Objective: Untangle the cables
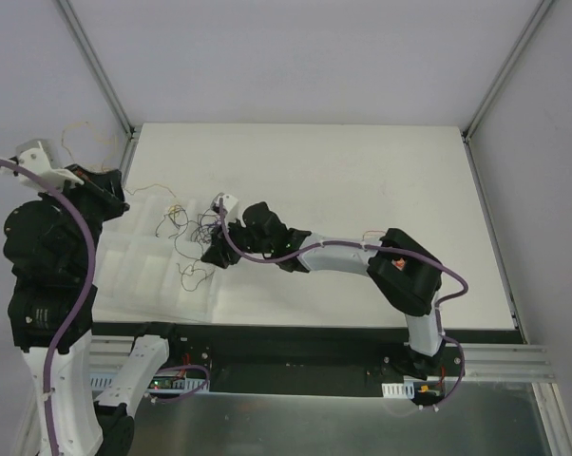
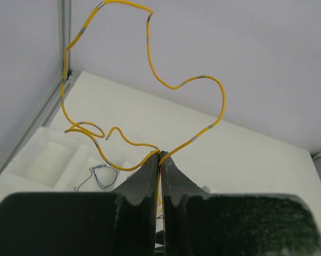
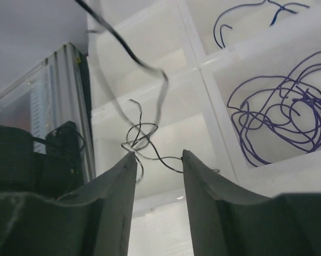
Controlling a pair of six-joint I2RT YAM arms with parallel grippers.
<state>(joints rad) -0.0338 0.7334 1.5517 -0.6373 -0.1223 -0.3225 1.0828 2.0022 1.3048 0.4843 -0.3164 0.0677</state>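
aloft, left gripper (image 2: pixel 159 158) pinches yellow wire (image 2: pixel 224 101) near left edge of table (image 1: pixel 362 180).

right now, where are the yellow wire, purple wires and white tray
yellow wire (image 2: pixel 224 104), left wrist view, right bend
purple wires (image 3: pixel 288 113), right wrist view, tangle's middle
white tray (image 3: pixel 200 61), right wrist view, divider wall

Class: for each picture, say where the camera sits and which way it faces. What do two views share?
Top external: above and behind the arms, looking down on the table; left arm and right arm show.
Left wrist: on the raised left arm, looking past the shut left hand at the yellow cable it pinches.
Right wrist: low over the tray, looking past the open right hand at the black cable and purple cables.
Shared: both wrist views show the tray.
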